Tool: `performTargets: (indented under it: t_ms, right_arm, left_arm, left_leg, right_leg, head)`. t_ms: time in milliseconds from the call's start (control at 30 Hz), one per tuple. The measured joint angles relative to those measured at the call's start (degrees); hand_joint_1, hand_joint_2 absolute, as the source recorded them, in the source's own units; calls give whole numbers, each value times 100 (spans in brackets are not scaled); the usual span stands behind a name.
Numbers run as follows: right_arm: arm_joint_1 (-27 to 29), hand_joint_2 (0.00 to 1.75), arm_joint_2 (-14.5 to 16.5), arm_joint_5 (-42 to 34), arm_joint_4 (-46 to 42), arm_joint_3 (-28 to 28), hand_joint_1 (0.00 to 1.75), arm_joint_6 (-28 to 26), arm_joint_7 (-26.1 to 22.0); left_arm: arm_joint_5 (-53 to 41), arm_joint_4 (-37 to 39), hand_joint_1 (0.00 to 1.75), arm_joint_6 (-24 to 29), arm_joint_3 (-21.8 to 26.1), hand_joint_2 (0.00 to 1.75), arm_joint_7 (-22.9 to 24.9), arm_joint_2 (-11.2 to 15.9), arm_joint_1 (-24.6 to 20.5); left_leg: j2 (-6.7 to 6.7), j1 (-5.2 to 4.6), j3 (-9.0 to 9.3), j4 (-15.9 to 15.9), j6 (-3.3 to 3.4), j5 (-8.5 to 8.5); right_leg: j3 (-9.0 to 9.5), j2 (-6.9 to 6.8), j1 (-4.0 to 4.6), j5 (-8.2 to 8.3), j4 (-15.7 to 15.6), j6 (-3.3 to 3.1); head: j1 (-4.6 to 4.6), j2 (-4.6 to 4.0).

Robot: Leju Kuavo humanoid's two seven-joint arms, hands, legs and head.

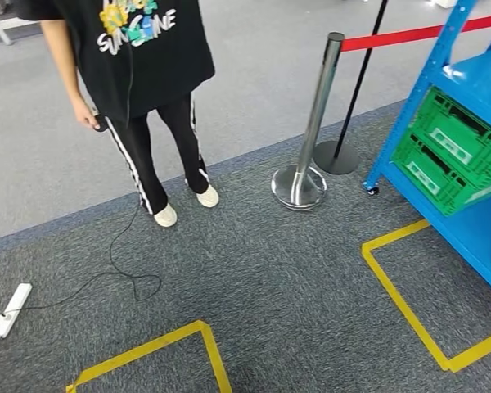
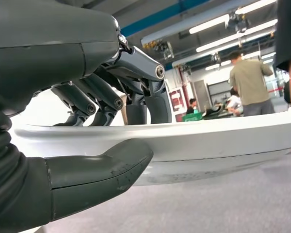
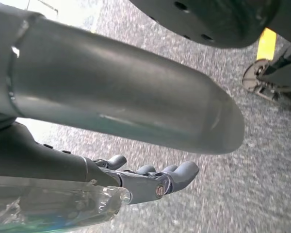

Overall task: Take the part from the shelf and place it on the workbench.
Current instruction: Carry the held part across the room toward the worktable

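Note:
In the left wrist view my left hand (image 2: 100, 116) grips a long, smooth white part (image 2: 228, 141). The fingers (image 2: 100, 99) curl over one side of it and the thumb (image 2: 100, 167) presses on the other. The part runs on past the hand across the picture. In the right wrist view my right hand (image 3: 147, 179) hangs over grey carpet with its fingers stretched out and the thumb (image 3: 129, 104) apart from them. Nothing lies between them. A clear glossy piece (image 3: 63, 204) runs along the outer side of the fingers. The blue shelf (image 1: 416, 106) stands at the right in the head view.
Green crates (image 1: 452, 151) sit tilted on the shelf. A chrome stanchion (image 1: 311, 123) with a red belt (image 1: 416, 34) stands left of it. A person (image 1: 150, 98) in black stands ahead on the left, a cable trailing to a white power strip (image 1: 11, 309). Yellow tape (image 1: 403, 303) marks squares on the carpet.

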Motion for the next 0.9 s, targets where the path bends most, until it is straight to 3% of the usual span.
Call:
performTargets:
  t_ms: [33, 100, 167, 233, 267, 300, 333, 400, 467, 533, 567, 633, 700, 767, 800, 833, 900]
  right_arm:
    - [-1, 0, 1, -4, 0, 0, 0, 0, 0]
    - [-2, 0, 1, -12, 0, 0, 0, -3, -1]
    - [7, 0, 1, -18, 0, -1, 0, -7, -2]
    - [28, 0, 2, -20, 1, -2, 0, -9, -2]
    - [36, 0, 3, -21, 1, -2, 0, -13, -2]
    - [41, 0, 3, -21, 1, -2, 0, -19, -2]
    - [41, 0, 2, -21, 1, -2, 0, -28, -3]
    - [38, 0, 3, -21, 1, -2, 0, -47, -3]
    - [36, 0, 6, -20, 1, -1, 0, -62, -4]
    - [33, 0, 9, -19, 0, -1, 0, -71, -4]
    - [28, 0, 11, -19, 0, -1, 0, -74, -4]
    - [21, 0, 16, -21, 0, -2, 0, -82, -7]
    - [30, 0, 16, -33, 0, -2, 0, -87, -10]
    - [48, 0, 16, -53, 0, -5, 0, -87, -11]
    - [51, 0, 16, -62, 0, -7, 0, -87, -13]
    - [48, 0, 16, -69, 0, -8, 0, -88, -15]
    - [38, 0, 16, -80, 0, -8, 0, -91, -25]
  left_arm:
    - [0, -5, 175, 1, 1, 175, 0, 4, 10]
    - [0, -13, 175, 2, 3, 175, 0, 18, 13]
    - [-1, -17, 175, 2, -10, 175, 0, 14, 9]
    - [-5, -17, 175, 3, -40, 175, 0, -21, 15]
    - [-11, -17, 175, 5, -59, 175, 0, -41, 28]
    - [-17, -17, 175, 11, -78, 175, 0, -55, 48]
    - [-24, -17, 175, 20, -94, 175, -2, -62, 69]
    - [-40, -17, 175, 47, -111, 175, -11, -64, 104]
    - [-50, -16, 175, 82, -105, 175, -34, -62, 139]
    - [-52, -14, 175, 111, -87, 175, -68, -55, 206]
    - [-55, -12, 175, 121, -77, 175, -85, -54, 243]
    - [-62, -5, 175, 143, -44, 175, -107, -62, 270]
    - [-74, 3, 175, 162, -14, 175, -125, -102, 271]
    - [-100, 15, 175, 168, -8, 175, -155, -151, 296]
    - [-113, 24, 175, 167, -7, 175, -171, -169, 309]
    - [-123, 31, 175, 168, -2, 175, -183, -180, 315]
    - [-138, 42, 175, 168, 10, 175, -195, -190, 310]
  left_leg:
    - [-76, 0, -11, -12, 40, 13]
    - [-211, 19, -23, -35, 121, 41]
    - [-337, 37, -29, -45, 183, 56]
    - [-484, 38, -38, -43, 209, 60]
    - [-570, 39, -40, -41, 210, 62]
    - [-658, 42, -39, -38, 207, 65]
    - [-745, 50, -36, -34, 201, 68]
    - [-908, 62, -50, -5, 165, 73]
    - [-1058, 71, -99, 18, 106, 99]
    - [-1205, 87, -144, 3, 37, 150]
    - [-1189, 88, -166, 10, 7, 149]
    - [-901, 70, -307, 281, -45, -32]
    - [-547, 66, -642, 998, -90, -412]
    - [-455, 92, -918, 1601, -117, -623]
    - [-439, 105, -911, 1611, -123, -572]
    - [-404, 112, -783, 1394, -126, -431]
    - [-148, 93, -329, 606, -130, -113]
  right_leg:
    - [7, -39, -7, -11, -6, 25]
    - [-66, 162, -26, -141, 168, 77]
    - [-353, 530, -35, -475, 801, 100]
    - [-726, 666, -34, -769, 1559, 98]
    - [-822, 679, -35, -772, 1716, 95]
    - [-812, 692, -38, -658, 1644, 90]
    - [-692, 729, -46, -452, 1350, 85]
    - [-326, 967, -92, -60, 530, 84]
    - [-116, 1136, -120, 66, 101, 73]
    - [-90, 1040, -112, 72, 71, 26]
    - [-88, 965, -113, 89, 62, -8]
    - [-84, 814, -120, 122, 29, -74]
    - [-94, 657, -103, 127, 17, -109]
    - [-107, 493, -90, 120, 17, -120]
    - [-110, 412, -85, 115, 17, -121]
    - [-108, 333, -83, 109, 17, -118]
    - [-88, 188, -65, 83, 22, -90]
  head:
    - [-1, 0]
    - [6, 0]
    - [19, 0]
    - [23, 0]
    - [22, 0]
    - [22, 0]
    - [23, 0]
    - [22, 0]
    - [20, 0]
    - [16, 0]
    - [13, 0]
    - [-7, 0]
    - [-25, 0]
    - [-26, 0]
    - [-24, 0]
    - [-24, 0]
    - [-25, 0]
